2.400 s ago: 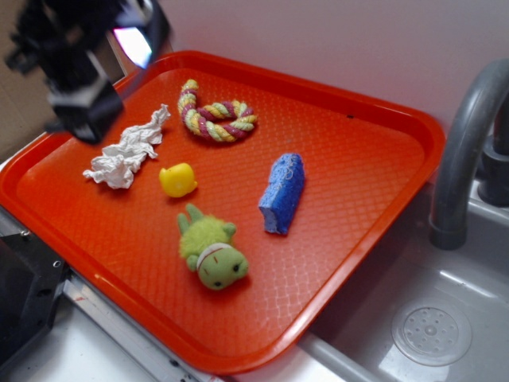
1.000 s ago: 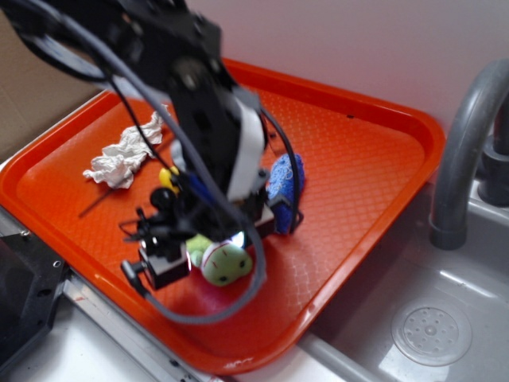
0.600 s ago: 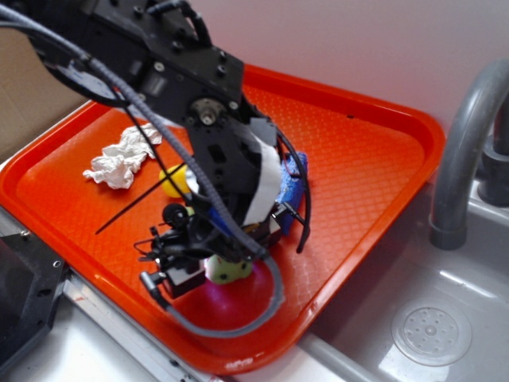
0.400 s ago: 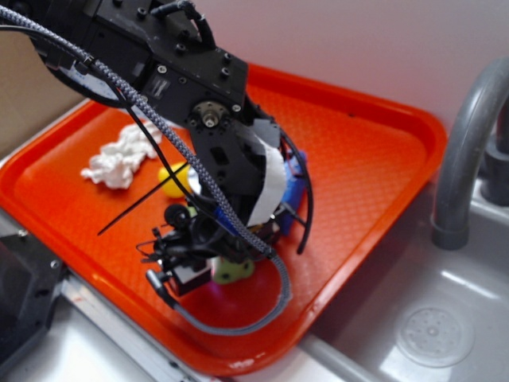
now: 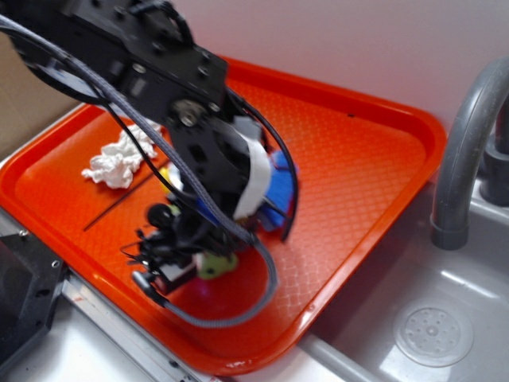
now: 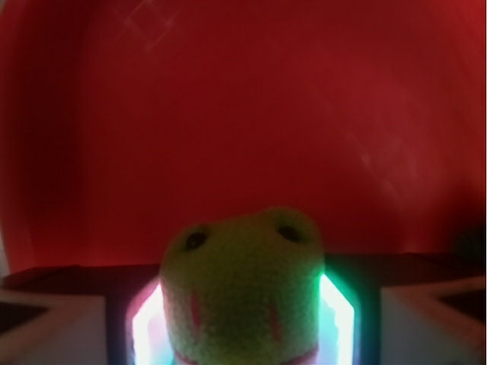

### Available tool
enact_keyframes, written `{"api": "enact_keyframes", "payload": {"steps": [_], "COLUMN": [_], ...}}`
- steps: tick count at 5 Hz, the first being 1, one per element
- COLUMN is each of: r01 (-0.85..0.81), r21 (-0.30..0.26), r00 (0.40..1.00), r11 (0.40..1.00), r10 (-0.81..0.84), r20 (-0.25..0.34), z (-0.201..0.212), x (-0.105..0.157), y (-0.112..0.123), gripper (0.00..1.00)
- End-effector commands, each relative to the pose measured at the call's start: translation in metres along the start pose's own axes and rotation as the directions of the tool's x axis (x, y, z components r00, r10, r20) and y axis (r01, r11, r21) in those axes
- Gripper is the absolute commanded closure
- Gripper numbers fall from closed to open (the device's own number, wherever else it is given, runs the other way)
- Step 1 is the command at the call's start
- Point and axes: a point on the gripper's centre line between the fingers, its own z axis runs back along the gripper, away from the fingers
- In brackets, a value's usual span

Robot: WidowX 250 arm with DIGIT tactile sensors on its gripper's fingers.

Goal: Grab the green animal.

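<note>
Pincer (image 5: 208,256) closed round green animal (image 6: 242,285), red tray (image 5: 358,159)

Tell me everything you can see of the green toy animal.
The green animal is a small soft toy with a rounded olive-green head, two dark eyes on top and faint red marks lower on its face. In the wrist view it sits between the gripper fingers, which stand close on both sides. From outside only a lime patch shows under the arm, over the orange tray. Whether it is lifted cannot be told.
</note>
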Motion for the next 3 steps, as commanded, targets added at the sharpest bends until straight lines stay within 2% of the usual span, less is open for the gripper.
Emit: {"api": "enact_keyframes", "payload": {"steps": [1,2,3], "r01": [-0.491,-0.690,-0.835], "r21": [0.030,-0.014,-0.119], "r00": [0.868,0.717,0.527], "r11": [0.871,0.723,0.537], "r10": [0.486,0.687,0.843], "r20": [0.104,0.117,0.111], "z": [0.091,0.133,0.153], "x": [-0.075,-0.098,-0.113], "y": [-0.015,-0.044,-0.065], "gripper": [1.00,1.00,1.00]}}
